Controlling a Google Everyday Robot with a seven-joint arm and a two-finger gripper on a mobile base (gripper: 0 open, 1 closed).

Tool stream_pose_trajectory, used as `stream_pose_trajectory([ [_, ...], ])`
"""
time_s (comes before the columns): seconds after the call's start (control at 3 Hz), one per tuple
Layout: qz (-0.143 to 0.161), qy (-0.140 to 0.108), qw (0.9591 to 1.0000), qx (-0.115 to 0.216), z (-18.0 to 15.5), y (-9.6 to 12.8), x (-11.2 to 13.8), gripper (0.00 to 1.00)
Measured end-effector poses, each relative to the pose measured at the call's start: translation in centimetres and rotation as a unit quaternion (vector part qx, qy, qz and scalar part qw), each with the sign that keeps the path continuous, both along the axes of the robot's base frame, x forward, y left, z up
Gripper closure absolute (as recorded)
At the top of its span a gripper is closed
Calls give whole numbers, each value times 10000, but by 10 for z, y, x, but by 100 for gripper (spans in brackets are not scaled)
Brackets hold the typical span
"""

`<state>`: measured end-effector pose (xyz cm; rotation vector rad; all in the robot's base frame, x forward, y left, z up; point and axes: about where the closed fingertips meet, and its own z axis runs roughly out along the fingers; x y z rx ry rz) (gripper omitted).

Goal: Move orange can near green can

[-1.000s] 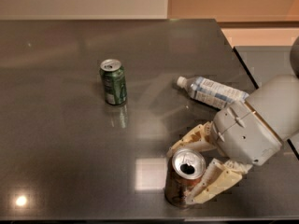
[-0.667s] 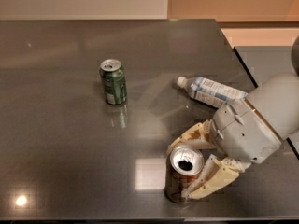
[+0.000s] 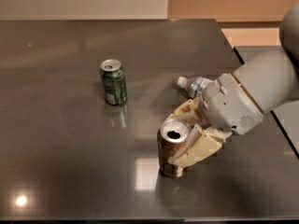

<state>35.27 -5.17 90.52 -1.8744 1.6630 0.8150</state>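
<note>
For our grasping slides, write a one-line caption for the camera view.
Gripper clasps the orange can near the front of the table; the green can stands apart, farther back.

The orange can (image 3: 167, 154) stands upright just below the centre of the frame. It is coppery brown, and its silver top shows an open pull-tab hole. The gripper (image 3: 172, 139) reaches in from the right, with one pale finger pressed against the can's far side and the other against its near right side. The green can (image 3: 113, 82) stands upright in the upper left of centre, well apart. It is dark green with a silver top and a pale label patch low on its side.
</note>
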Motion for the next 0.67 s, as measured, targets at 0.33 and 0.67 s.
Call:
stream_pose_trajectory([
  [0.33, -281, -52, 9996, 50, 9, 12, 36, 100],
  [0.67, -460, -113, 9987, 168, 18, 28, 69, 100],
])
